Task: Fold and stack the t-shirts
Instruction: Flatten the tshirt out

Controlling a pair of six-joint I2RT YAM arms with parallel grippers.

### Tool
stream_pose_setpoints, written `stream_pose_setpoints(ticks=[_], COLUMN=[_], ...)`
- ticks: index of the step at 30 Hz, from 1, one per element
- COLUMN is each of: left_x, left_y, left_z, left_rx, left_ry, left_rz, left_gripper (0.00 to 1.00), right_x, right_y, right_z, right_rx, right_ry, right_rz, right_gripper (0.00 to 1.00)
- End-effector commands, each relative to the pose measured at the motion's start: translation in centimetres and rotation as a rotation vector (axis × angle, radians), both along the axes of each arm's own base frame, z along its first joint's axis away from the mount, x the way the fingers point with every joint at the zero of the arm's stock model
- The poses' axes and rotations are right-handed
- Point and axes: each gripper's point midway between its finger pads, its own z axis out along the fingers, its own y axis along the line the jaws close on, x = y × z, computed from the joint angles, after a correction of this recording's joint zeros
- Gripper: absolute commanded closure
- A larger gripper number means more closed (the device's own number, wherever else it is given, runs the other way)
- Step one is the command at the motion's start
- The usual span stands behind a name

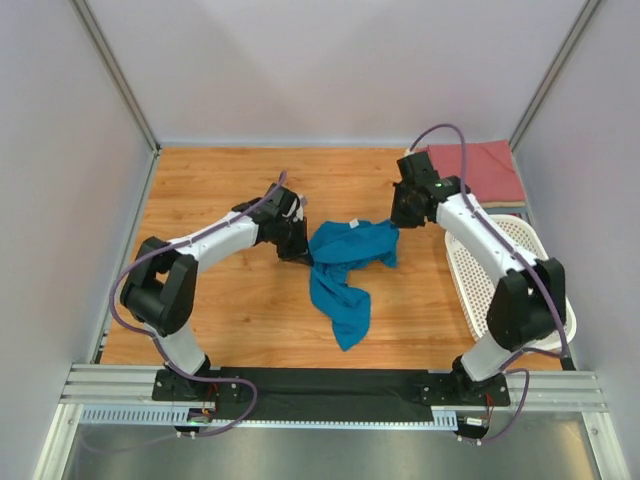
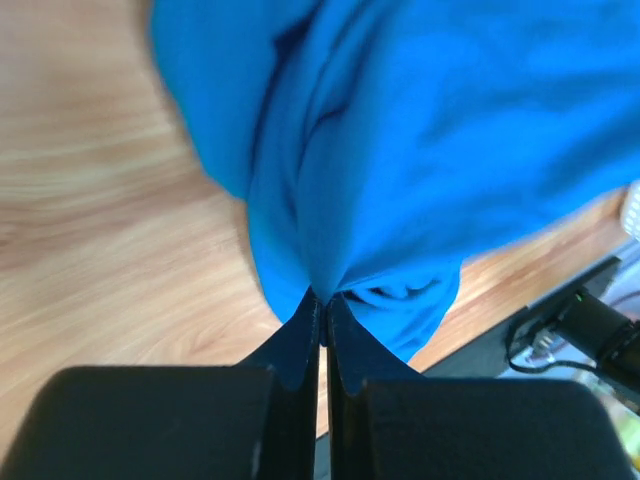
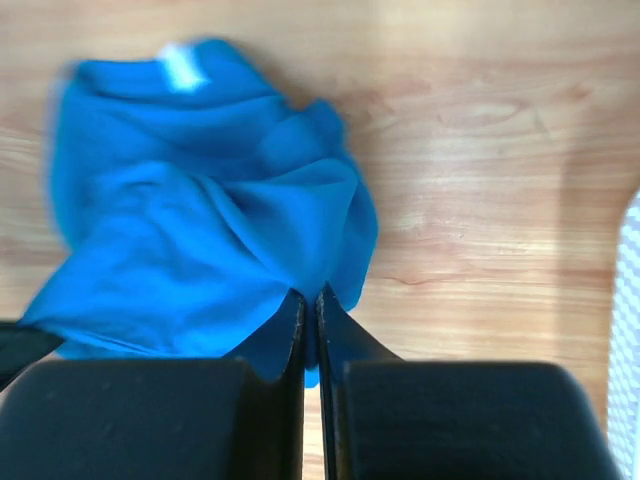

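Top external view: both arms reached in over the counter point(image 1: 230, 310), one on each side of a crumpled teal shirt point(image 1: 345, 270) near its middle.
Counter: wooden, with every item below on it.
Basket point(image 1: 462, 275): white, at the right edge, partly hidden by the right arm; its contents could not be made out.
Teal shirt: unfolded and bunched. Its upper part ran between the two grips and a loose tail trailed toward the near edge. The gripped parts were lifted off the counter.
Red shirt point(image 1: 480, 170): folded flat in the far right corner, well apart from the teal one.
Left end effector point(image 1: 300, 255): jaws closed, pinching the teal shirt's left edge, with cloth gathered at the tips in the left wrist view.
Right end effector point(image 1: 398, 222): jaws closed on the shirt's upper right edge.
Key relation: the shirt lay between the two grips, each arm equally at it. The held span's long axis ran left to right, slightly farther back on the right.
Next move, as a judgement: drawing the grips apart would spread the cloth, though the tail could stay twisted.
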Motion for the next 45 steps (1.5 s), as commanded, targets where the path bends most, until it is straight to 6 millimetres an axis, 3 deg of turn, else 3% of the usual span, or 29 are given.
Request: stream_pose_setpoints(ticks=[1,2,3,4,5,8,9,11,12,13,14,15,16,17,18,20,23,27,30,33,35,38,40,45], left_x=[2.0,2.2,2.3,2.1,1.8,1.5,1.2,0.3,-0.6,-1.5,-2.3,-3.5,-4.1,-4.7,-5.6,-5.8,-5.5,-3.8,-2.4,-1.5,-1.7,-1.2,-1.0,-1.1], left_y=[1.8,2.3,2.7,3.5,4.0,5.1,5.3,5.0,5.1,4.8,5.0,5.8,6.1,6.7,7.4,8.8,11.6,13.5,14.0,15.3,15.8,15.6,15.4,14.7], left_z=[6.9,8.4,11.8,12.9,15.2,17.3,17.1,15.9,14.2,13.3,12.7,10.3,9.5,9.2,7.7,6.6,4.7,5.0,6.0,5.3,3.8,3.0,2.9,3.1], left_rx=[0.074,0.084,0.064,0.085,0.072,0.084,0.091,0.087,0.094,0.073,0.071,0.106,0.114,0.12,0.148,0.215,0.385,0.453,0.467,0.523,0.503,0.394,0.381,0.345], left_ry=[-0.194,-0.233,-0.316,-0.338,-0.395,-0.448,-0.443,-0.404,-0.358,-0.326,-0.31,-0.263,-0.255,-0.26,-0.234,-0.234,-0.199,-0.197,-0.23,-0.225,-0.177,-0.132,-0.121,-0.105], left_rz=[0.008,0.019,0.033,0.048,0.06,0.084,0.078,0.039,0.018,-0.009,-0.012,-0.016,-0.013,-0.005,-0.003,0.015,0.05,0.122,0.159,0.187,0.215,0.262,0.26,0.238], left_gripper=[1.0,1.0,1.0,1.0,1.0,1.0,1.0,1.0,1.0,1.0,1.0,1.0,1.0,1.0,1.0,1.0,1.0,1.0,1.0,1.0,1.0,1.0,1.0,1.0], right_x=[-0.2,-0.9,-1.5,-2.0,-2.7,-4.0,-5.1,-6.6,-7.2,-8.6,-9.3,-9.9,-10.9,-11.4,-11.6,-11.8,-10.8,-7.3,-4.7,-4.5,-5.5,-8.1,-10.2,-12.9], right_y=[-1.0,-1.2,-1.1,-1.1,-1.0,-0.6,-0.1,0.2,0.2,-0.3,-0.4,-0.9,-1.3,-1.5,-1.6,-0.9,0.4,1.7,3.1,2.9,2.0,0.9,0.0,-1.8], right_z=[8.9,9.9,12.3,13.3,15.1,15.9,16.1,13.2,12.0,9.1,7.7,6.2,4.2,3.3,2.7,1.6,1.4,2.0,2.3,2.0,1.6,0.0,-1.8,-4.7], right_rx=[0.011,0.02,0.053,0.075,0.113,0.175,0.217,0.213,0.208,0.185,0.177,0.157,0.139,0.133,0.141,0.17,0.211,0.193,0.185,0.135,0.104,0.12,0.123,0.099], right_ry=[-0.178,-0.185,-0.239,-0.26,-0.31,-0.329,-0.322,-0.254,-0.229,-0.164,-0.138,-0.109,-0.072,-0.058,-0.048,-0.04,-0.045,-0.073,-0.072,-0.03,-0.008,0.04,0.078,0.109], right_rz=[0.006,0.003,0.009,0.007,0.007,0.021,0.038,0.052,0.056,0.055,0.061,0.051,0.046,0.043,0.037,0.048,0.082,0.128,0.159,0.127,0.07,-0.018,-0.062,-0.153], right_gripper=[1.0,1.0,1.0,1.0,1.0,1.0,1.0,1.0,0.99,1.0,1.0,1.0,1.0,1.0,1.0,1.0,1.0,0.99,0.86,0.64,0.59,0.59,0.58,0.59])
